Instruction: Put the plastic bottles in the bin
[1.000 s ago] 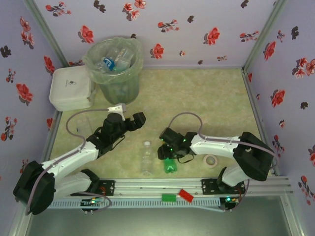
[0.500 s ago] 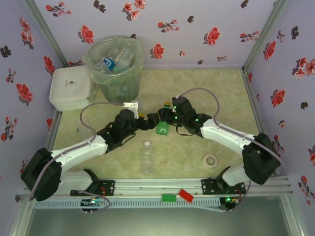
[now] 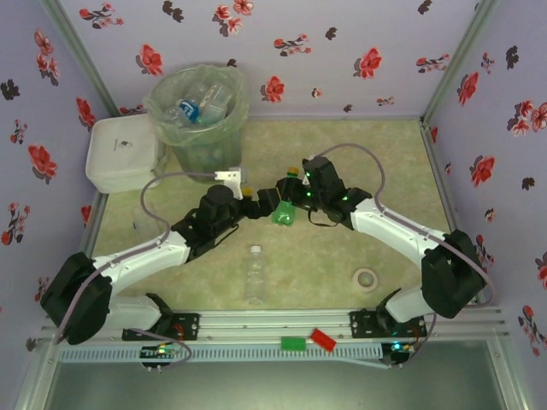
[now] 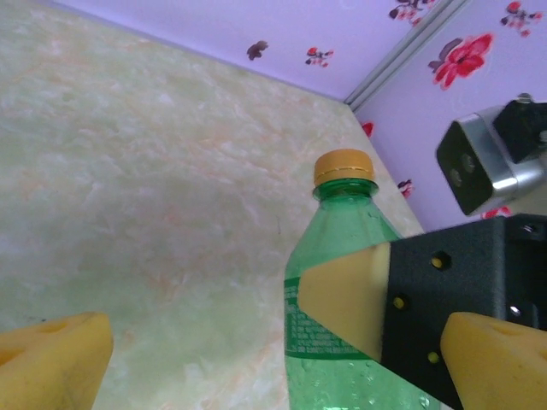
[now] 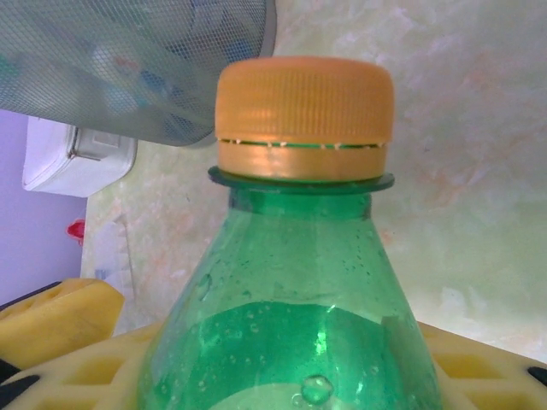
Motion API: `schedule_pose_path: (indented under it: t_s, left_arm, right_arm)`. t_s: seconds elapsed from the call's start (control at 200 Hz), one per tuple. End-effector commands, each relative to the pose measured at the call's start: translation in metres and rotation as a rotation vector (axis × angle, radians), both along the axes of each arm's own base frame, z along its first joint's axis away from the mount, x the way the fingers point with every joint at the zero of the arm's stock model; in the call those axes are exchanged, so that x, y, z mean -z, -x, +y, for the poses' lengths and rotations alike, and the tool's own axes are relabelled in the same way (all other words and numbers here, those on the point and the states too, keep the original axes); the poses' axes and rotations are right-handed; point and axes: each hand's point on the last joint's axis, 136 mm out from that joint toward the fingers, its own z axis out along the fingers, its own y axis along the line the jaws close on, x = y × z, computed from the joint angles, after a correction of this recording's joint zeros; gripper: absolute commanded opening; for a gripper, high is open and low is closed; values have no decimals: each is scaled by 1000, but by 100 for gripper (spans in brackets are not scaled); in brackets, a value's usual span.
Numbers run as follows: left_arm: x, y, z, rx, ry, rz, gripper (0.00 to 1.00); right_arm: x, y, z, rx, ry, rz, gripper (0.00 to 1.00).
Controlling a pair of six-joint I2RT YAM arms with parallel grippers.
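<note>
Grips green bottle (image 3: 283,217) with right gripper (image 3: 284,202), jaws narrowed on its body, centre of frame, holds left gripper (image 3: 260,206) fully wide beside it, gripping nothing.

The left arm (image 3: 137,260) and right arm (image 3: 395,232) wear white shells between bulky black joints, each trailing a looping grey cable (image 3: 346,147). Green lights (image 3: 342,202) dot the right wrist. Yellow foam pads (image 4: 53,359) tip the black, hole-dotted fingers (image 4: 466,273)

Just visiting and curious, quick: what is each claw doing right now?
Left gripper: open, its fingers just short of the green bottle, not gripping.
Right gripper: shut on the green bottle.
</note>
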Motion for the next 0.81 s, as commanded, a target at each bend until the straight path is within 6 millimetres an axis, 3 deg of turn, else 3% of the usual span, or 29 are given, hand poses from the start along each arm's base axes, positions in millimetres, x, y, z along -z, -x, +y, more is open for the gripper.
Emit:
schedule_pose_path:
  t_s: [0.0,0.125,0.21,0.42,0.655,0.8]
  left_arm:
    - [-12,27,-4,93,38,-40,100]
    - [-19,36,11,83,7,-61,100]
    - [-20,42,9,117,-15,-48,100]
    - [1,53,-18,234,-44,8,100]
    - [-4,42,-50,276,-55,-25,99]
    - [-3,33,-63,287,-57,-28,93]
  right_arm:
    - [-34,-17,12,-28,-85,-96,52]
    - [-38,-23,6,-17,-106,-108,51]
    - [-46,-24,7,-22,-120,-124,51]
    - [-61,-20,10,-37,-168,-143,51]
    - [-67,-9,10,-51,-223,-142,51]
    - [-69,-4,8,-55,-230,-140,51]
